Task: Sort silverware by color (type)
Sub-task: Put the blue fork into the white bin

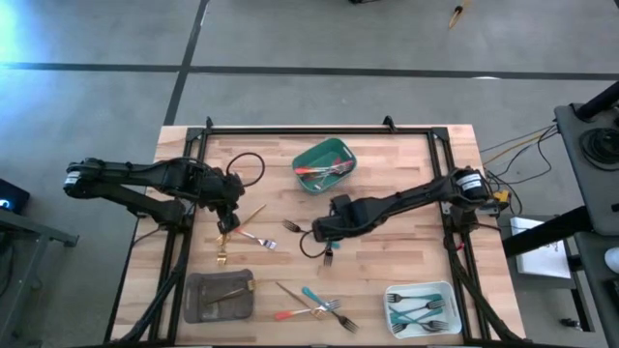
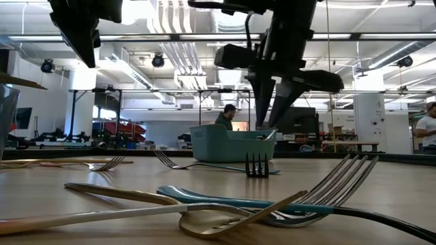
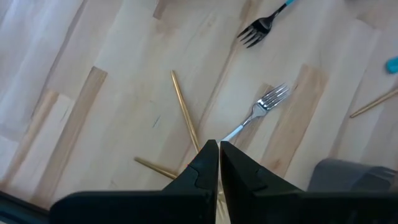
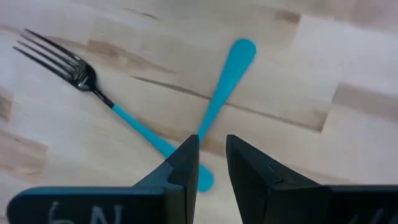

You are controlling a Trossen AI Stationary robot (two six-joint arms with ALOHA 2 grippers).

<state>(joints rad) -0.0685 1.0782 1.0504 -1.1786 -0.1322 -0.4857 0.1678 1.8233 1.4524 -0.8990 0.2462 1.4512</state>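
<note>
**Right gripper set over two crossed teal handles**

High view: the right gripper point(image 1: 326, 235) hangs mid-table over the loose teal-handled pieces, so it is the nearer arm. The left gripper point(image 1: 224, 225) waits over the gold forks point(image 1: 221, 253) on its own side. The green tray point(image 1: 338, 147) holds red-orange-handled pieces, the grey tray point(image 1: 198, 307) a gold one, and the white tray point(image 1: 447, 290) teal-handled forks. A mixed heap point(image 1: 314, 304) lies between the grey and white trays.

Low view: the right gripper point(image 2: 272, 102) points down in front of the green tray point(image 2: 228, 146), above upright dark tines point(image 2: 257, 165).

Left wrist view: the left gripper point(image 3: 219, 146) has its fingers pressed together. Whether it pinches a gold handle I cannot tell.

Right wrist view: the right gripper point(image 4: 211, 146) shows a narrow gap and grips nothing clearly. A teal-handled fork point(image 4: 112, 106) runs slantwise under it, crossed by a second teal handle point(image 4: 227, 81) that points straight away from the jaws. I judge the pick depends on closing across only one handle
</note>
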